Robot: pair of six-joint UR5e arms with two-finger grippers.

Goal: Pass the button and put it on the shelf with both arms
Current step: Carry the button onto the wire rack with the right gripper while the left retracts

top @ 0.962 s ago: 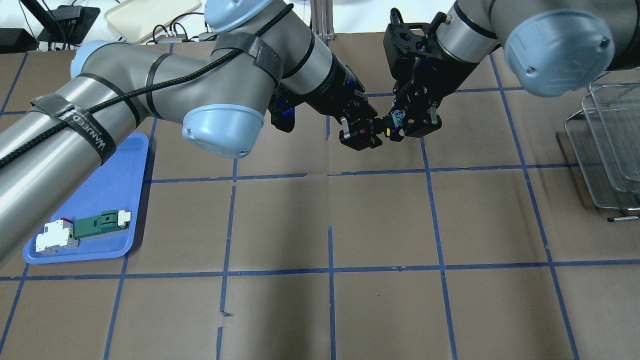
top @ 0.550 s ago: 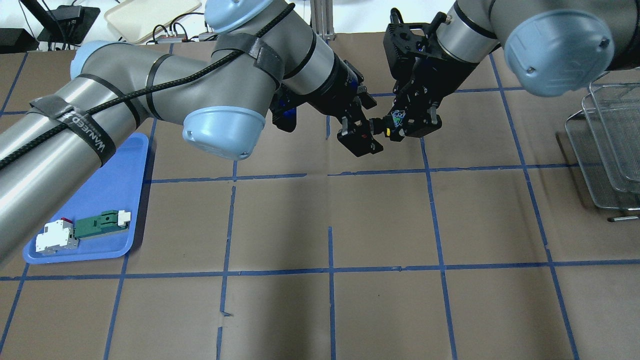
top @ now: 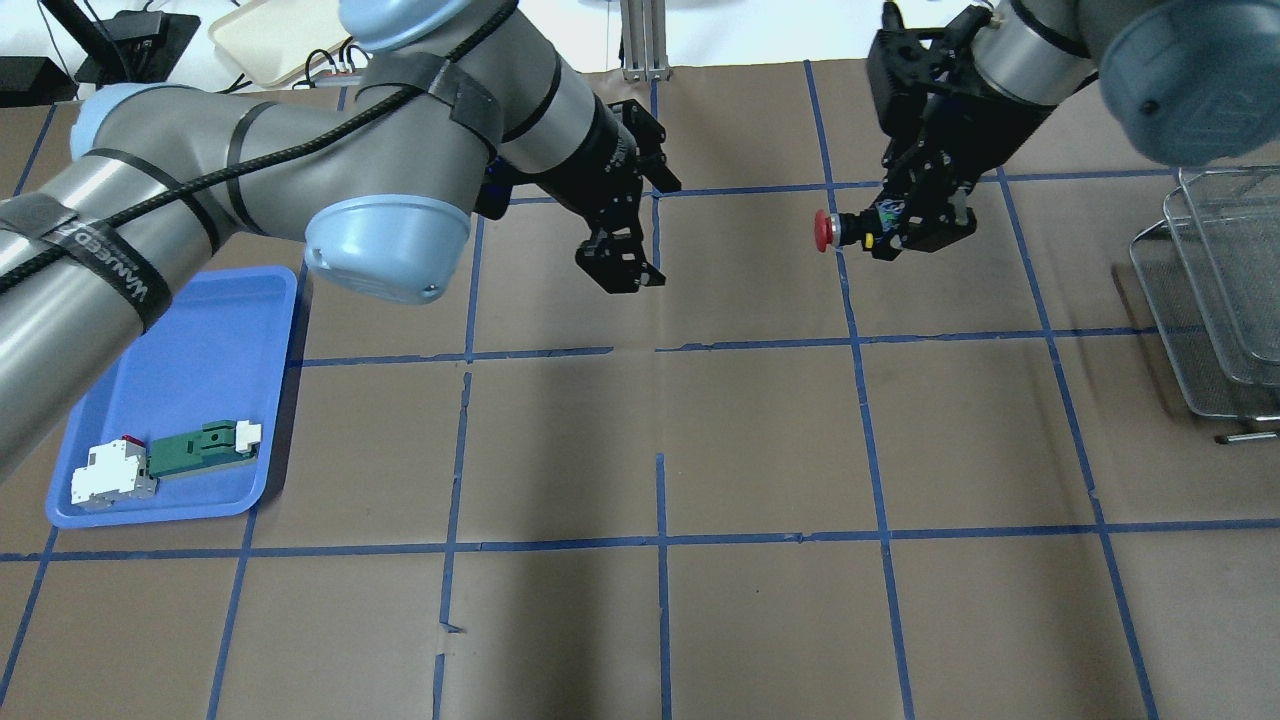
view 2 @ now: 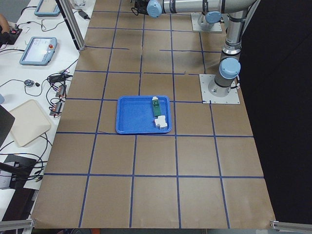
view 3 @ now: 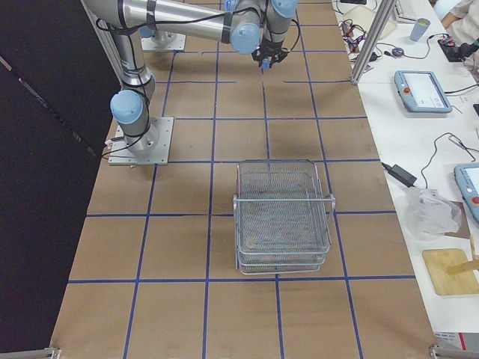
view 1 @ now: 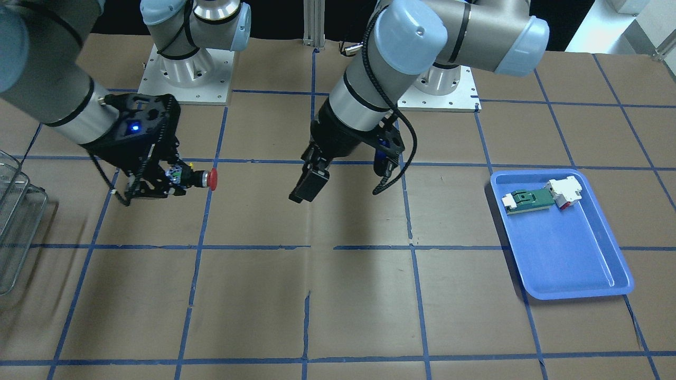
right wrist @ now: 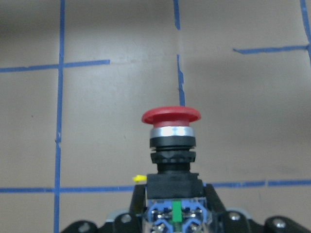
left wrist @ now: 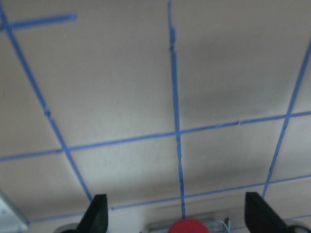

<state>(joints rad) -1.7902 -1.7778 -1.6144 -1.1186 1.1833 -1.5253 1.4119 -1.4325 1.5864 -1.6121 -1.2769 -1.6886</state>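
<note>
Button (top: pixel 845 230) held in the right gripper (top: pixel 905 232), that's what catches my eye: the black fingers are clamped on its blue-and-silver rear block. It hangs above the table (top: pixel 760 440), lying level, with the red mushroom cap pointing toward the left gripper (top: pixel 622 272). That one hovers well apart from the cap, across a full square of the grid. Its fingers are spread wide with nothing between them, as the left wrist view shows plainly.

The shelf (view 3: pixel 283 224), a stacked wire-mesh rack, stands at the table's end on the robot's right, well apart from the button. Between the two I see only brown paper crossed by blue tape lines (top: pixel 1060 395).

Off at the other end sits the blue tray (top: pixel 200 380), partly under the left arm (top: pixel 250 190) as seen from above. In its near corner lie a green-and-white part (top: pixel 200 447) and a white block (top: pixel 112 475), touching end to end. Both are far from either gripper and out of the line from the button to the rack.
</note>
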